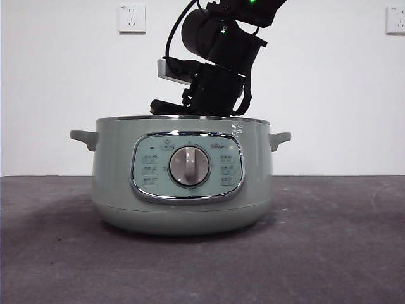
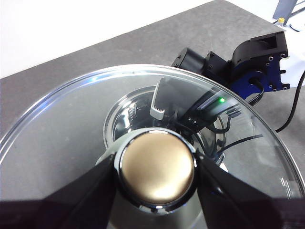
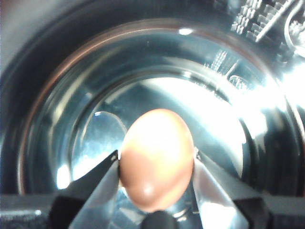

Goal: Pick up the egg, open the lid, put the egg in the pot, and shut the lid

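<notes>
The egg [image 3: 157,160], smooth and reddish-brown with a soft sheen, sits low in the centre of the right wrist view, pinched on both sides by the right gripper [image 3: 156,167] above the shiny steel bowl of the pot [image 3: 143,81].

In the front view the pale sage-green pot [image 1: 180,209] fills the middle of the frame, with its chrome-framed panel and central dial, small handles at either side. The right gripper [image 1: 212,104] dips behind its rim from the upper centre.

The left gripper [image 2: 156,174] is closed on the rounded knob of the clear glass lid [image 2: 71,129], held above the open pot.
</notes>
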Controlling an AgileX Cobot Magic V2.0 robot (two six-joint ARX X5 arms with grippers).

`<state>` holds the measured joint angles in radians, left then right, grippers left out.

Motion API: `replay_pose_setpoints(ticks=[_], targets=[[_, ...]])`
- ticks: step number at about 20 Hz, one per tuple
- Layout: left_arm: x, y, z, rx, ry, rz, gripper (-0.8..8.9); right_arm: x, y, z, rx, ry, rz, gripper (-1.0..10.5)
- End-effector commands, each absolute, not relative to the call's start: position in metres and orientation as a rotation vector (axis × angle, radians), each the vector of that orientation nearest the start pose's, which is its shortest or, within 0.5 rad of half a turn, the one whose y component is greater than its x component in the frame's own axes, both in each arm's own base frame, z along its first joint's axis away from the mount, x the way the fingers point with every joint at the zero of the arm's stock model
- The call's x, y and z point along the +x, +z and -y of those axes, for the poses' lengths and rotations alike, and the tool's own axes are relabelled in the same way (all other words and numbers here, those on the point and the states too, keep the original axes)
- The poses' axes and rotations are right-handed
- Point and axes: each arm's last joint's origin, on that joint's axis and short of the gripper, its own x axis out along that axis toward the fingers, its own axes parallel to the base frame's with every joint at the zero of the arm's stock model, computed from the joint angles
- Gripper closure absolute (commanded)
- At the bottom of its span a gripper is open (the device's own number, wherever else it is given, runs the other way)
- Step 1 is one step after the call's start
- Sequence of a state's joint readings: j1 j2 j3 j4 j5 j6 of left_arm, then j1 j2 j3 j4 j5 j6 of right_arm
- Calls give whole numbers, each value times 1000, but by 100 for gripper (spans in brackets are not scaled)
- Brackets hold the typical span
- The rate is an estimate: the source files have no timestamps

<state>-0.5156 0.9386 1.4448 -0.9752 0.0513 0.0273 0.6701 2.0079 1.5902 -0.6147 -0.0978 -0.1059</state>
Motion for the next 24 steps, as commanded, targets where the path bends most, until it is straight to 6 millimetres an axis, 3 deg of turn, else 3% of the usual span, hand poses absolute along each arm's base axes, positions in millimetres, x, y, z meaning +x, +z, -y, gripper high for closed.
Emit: replay_pose_setpoints(ticks=[1,4,5,8,11,14,17,21,24], targets=[[113,454,66,129,-569,-382,822,333,208,-271,-408,761,-1011,759],[113,454,66,129,-569,-383,822,334,213,-272,-394,754,-992,562],[113,453,66,129,-569,-384,822,334,220,-271,-378,748,-976,554],[113,454,66,128,-569,-378,822,323,270,-259,-374,686,-847,554],[118,456,69,121,-573,-354,822,299,335,-218,-377,513,-724,555],[142,447,83,139,-579,-412,822,260,405,-159,-281,381,-570,555],[174,436,103,144,-639,-448,822,215,451,-118,-203,338,-406,555],[219,413,130,154,-659,-505,822,164,482,-86,-150,327,-266,555],[241,397,142,163,-658,-541,822,143,489,-74,-137,327,-229,555]])
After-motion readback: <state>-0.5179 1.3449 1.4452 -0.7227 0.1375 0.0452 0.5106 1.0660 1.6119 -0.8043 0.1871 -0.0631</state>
